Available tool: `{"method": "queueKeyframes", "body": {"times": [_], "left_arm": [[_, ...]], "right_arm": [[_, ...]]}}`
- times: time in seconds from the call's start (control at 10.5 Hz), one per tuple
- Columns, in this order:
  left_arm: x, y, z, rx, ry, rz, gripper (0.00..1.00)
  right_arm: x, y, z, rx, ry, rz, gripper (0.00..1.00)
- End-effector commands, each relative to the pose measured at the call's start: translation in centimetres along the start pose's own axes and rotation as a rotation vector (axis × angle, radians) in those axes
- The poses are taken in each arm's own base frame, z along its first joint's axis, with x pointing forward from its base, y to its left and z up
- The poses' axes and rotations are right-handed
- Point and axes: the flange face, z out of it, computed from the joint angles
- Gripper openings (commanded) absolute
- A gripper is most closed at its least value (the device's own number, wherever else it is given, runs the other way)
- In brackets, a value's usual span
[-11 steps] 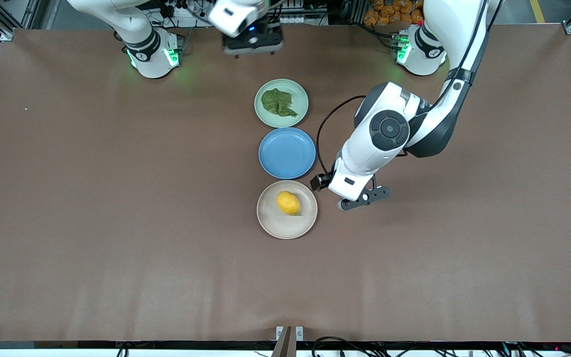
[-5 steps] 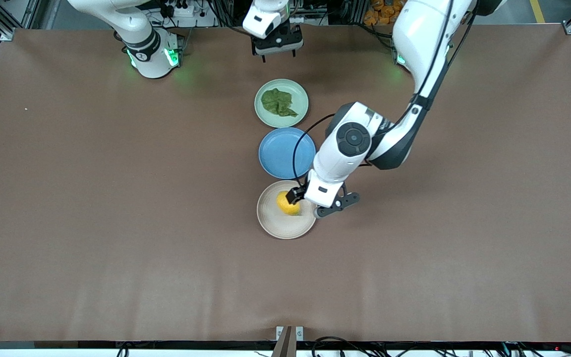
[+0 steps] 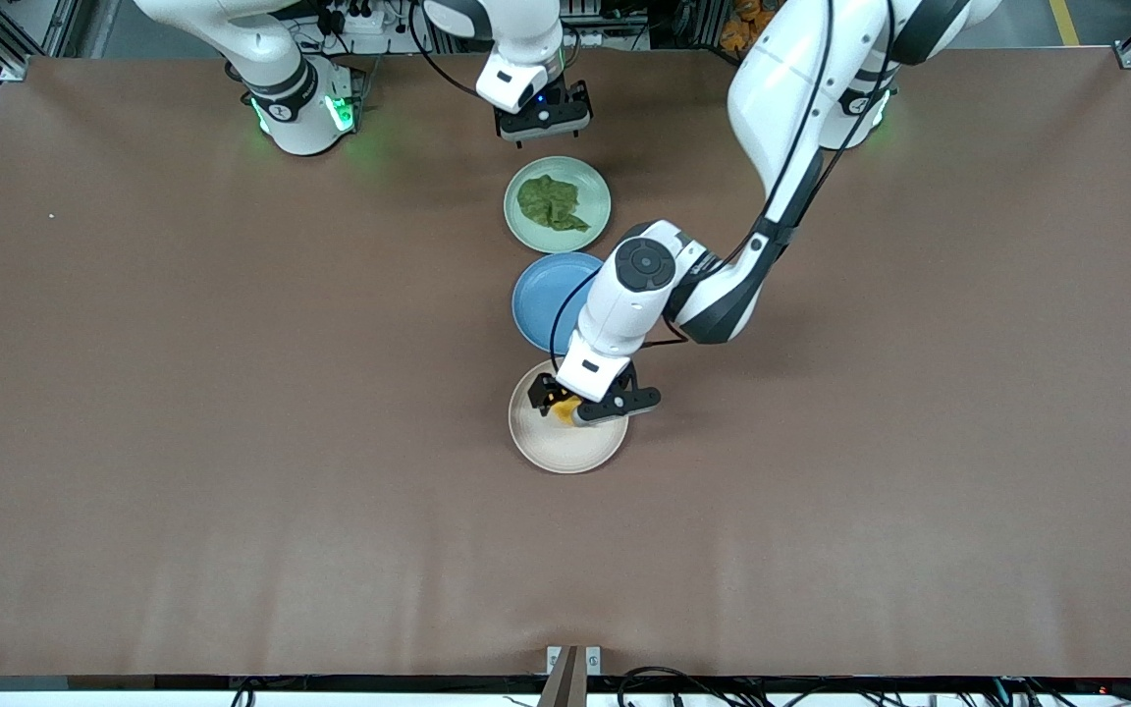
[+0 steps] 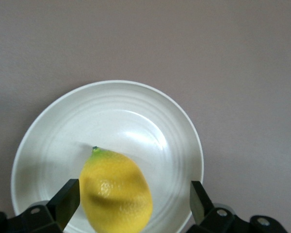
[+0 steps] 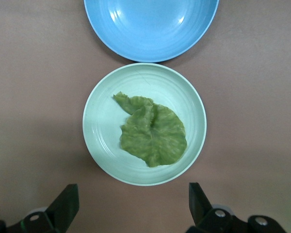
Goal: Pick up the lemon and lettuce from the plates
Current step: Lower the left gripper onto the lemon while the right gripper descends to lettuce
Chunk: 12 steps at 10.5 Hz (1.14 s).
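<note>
The yellow lemon [image 3: 565,407] lies on the beige-cream plate [image 3: 551,447], the plate nearest the front camera. My left gripper [image 3: 580,406] is open over that plate, its fingers on either side of the lemon [image 4: 117,191] without closing on it; the plate [image 4: 150,116] shows in the left wrist view. The dark-green lettuce [image 3: 550,203] lies on the mint-green plate [image 3: 593,187], the one closest to the arm bases. My right gripper [image 3: 543,126] is open and empty above the table just short of that plate; the lettuce [image 5: 153,131] and its plate [image 5: 102,121] show in the right wrist view.
An empty blue plate [image 3: 546,295] sits between the two other plates, partly covered by my left arm; it also shows in the right wrist view [image 5: 150,26]. The brown table [image 3: 232,393] stretches out bare toward both ends.
My left gripper has swung from beside the beige plate to over it and now straddles the lemon. My right gripper has come down toward the mint plate.
</note>
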Motion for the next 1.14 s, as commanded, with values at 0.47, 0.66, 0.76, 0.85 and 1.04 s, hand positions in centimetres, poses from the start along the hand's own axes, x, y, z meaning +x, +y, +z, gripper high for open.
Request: {"method": "queueKeyframes", "body": {"times": [0.47,0.66,0.76,0.85,1.04], "left_arm": [[-0.4,-0.4,2.6,0.008,0.027,0.011,0.81],[-0.5,-0.4,2.7,0.007,0.025,0.008,0.20],[-0.5,-0.5,2.7,0.010,0.024,0.008,0.00],[-0.6,-0.5,2.8,0.011,0.023,0.008,0.00],[-0.4,-0.5,2.4,0.009,0.029,0.016,0.00]], "right_arm": [[1.6,2.0,8.2,-0.084,0.074,-0.072,0.98],[2.8,2.6,10.4,-0.086,0.074,-0.064,0.96],[2.9,2.8,11.4,-0.101,0.072,-0.068,0.95],[3.3,2.9,12.2,-0.109,0.073,-0.037,0.95],[3.0,2.1,13.9,-0.099,0.058,0.010,0.95]]}}
